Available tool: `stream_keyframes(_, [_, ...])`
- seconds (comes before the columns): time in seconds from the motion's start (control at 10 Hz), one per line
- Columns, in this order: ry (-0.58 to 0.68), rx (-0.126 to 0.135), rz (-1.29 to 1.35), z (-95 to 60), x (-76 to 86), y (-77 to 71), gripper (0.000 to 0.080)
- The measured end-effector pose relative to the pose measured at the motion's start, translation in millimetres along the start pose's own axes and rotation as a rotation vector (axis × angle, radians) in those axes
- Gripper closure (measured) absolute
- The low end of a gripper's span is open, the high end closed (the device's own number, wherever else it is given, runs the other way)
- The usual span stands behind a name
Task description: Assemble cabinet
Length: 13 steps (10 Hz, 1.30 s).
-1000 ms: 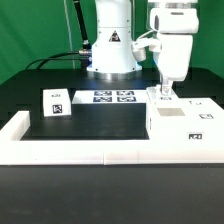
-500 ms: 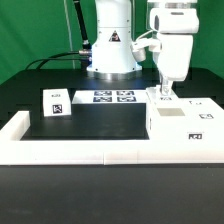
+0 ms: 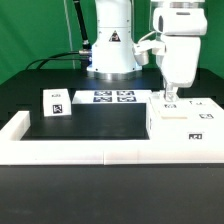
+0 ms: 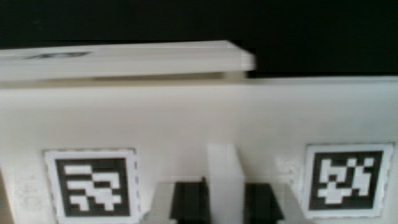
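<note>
White-cased, the pincer is held low over the rear top edge of the cabinet; it is clenched on a thin white tab. The cabinet, a large white tagged box, is seated on the worktop at the exterior view's right, against the low white rail. A small tagged block is placed well apart at the exterior view's left, with the marker board between them.

A: Checked the large white box-shaped plastic cabinet?
B: Checked. Smooth, matt plastic, up close too; printed black-and-white tags flat on the faces.
A: Logged. Next, the flat black table mat?
B: Matt, without sheen. Smooth and dull on the low white plastic rail. Glossy highlights on the rounded white arm casing.
</note>
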<state>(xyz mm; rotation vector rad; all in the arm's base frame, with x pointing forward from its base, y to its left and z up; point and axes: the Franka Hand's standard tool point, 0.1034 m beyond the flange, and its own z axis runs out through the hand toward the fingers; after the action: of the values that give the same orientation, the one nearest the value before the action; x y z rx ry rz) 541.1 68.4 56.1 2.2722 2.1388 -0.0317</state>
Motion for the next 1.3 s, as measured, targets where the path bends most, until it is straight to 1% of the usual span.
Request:
stream_keyframes(0.2, [0.0, -0.003, -0.005, -0.2, -0.2, 15.6, 0.0729])
stream_keyframes(0.3, [0.004, -0.01, -0.025, -0.3, 0.4, 22.2, 0.0729])
stream_keyframes(0.5, [0.007, -0.019, -0.046, -1.0, 0.3, 30.3, 0.0729])
stream_keyframes(0.8, [0.007, -0.02, -0.057, -0.6, -0.1, 35.5, 0.0729])
stream_keyframes(0.9, [0.003, -0.01, -0.077, 0.2, -1.4, 38.9, 0.0729])
stream_keyframes(1.1, [-0.007, 0.012, -0.076, 0.0, -1.1, 39.1, 0.0729])
stream_keyframes(1.2, [-0.009, 0.016, -0.077, 0.2, -1.3, 38.8, 0.0729])
stream_keyframes(1.3, [-0.009, 0.014, -0.074, 0.1, -1.4, 38.8, 0.0729])
